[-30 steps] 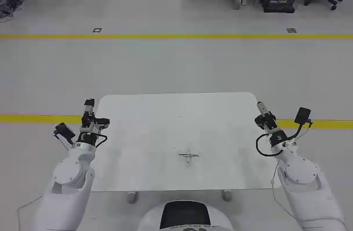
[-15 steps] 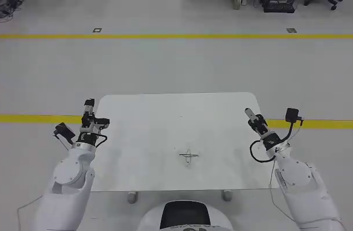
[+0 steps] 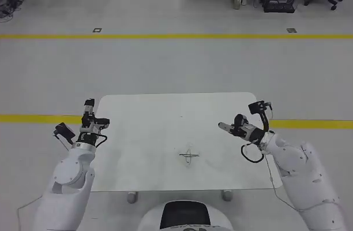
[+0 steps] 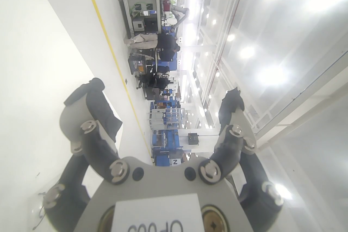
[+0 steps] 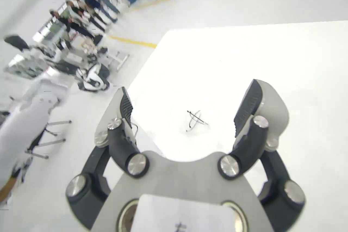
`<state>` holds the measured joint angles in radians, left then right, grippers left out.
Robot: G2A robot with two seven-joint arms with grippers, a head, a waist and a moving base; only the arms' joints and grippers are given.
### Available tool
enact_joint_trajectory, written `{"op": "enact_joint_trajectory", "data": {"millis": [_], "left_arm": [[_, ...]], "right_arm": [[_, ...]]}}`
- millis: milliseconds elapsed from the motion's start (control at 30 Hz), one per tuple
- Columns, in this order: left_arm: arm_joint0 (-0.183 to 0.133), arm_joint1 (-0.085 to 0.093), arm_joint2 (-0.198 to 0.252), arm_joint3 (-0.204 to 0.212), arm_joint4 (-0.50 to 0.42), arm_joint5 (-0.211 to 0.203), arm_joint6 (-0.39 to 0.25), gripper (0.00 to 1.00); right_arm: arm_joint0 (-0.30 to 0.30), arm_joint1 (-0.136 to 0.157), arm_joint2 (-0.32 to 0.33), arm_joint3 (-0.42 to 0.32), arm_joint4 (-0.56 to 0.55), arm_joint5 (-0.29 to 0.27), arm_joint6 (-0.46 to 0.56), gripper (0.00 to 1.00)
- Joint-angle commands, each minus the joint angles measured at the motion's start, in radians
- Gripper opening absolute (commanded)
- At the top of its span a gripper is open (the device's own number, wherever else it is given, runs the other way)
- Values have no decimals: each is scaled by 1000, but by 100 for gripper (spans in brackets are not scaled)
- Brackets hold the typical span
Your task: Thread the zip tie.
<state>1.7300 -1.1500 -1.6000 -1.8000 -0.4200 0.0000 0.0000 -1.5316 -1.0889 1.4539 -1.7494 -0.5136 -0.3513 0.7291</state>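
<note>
The thin black zip tie (image 3: 188, 155) lay near the front middle of the table (image 3: 153, 115). The right gripper (image 5: 189, 97) hung open, well apart from it. The left gripper (image 4: 163, 91) sat open by the table's side. I thought the right one needed to come down slowly and pinch just 1 end.

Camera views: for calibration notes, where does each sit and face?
Top view: overhead, facing down on table, zip tie, left arm and right arm.
Left wrist view: on that wrist, facing across floor and ceiling past the open left gripper.
Right wrist view: on that wrist, facing down past the open right gripper at the zip tie.
Shared: top and right wrist views show zip tie and table.
</note>
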Motion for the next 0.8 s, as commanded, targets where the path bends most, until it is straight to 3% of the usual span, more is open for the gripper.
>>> {"op": "enact_joint_trajectory", "data": {"millis": [0, 467, 633, 767], "left_arm": [[0, 0, 0, 0, 0, 0, 0, 100], [0, 0, 0, 0, 0, 0, 0, 100], [0, 0, 0, 0, 0, 0, 0, 100], [0, 0, 0, 0, 0, 0, 0, 100]], "right_arm": [[3, 1, -5, -2, -10, 11, 13, 100], [13, 3, -7, -11, -37, 11, 28, 100], [134, 10, -62, 4, -153, 12, 185, 100], [251, 7, -173, 34, -238, 11, 320, 100]]}}
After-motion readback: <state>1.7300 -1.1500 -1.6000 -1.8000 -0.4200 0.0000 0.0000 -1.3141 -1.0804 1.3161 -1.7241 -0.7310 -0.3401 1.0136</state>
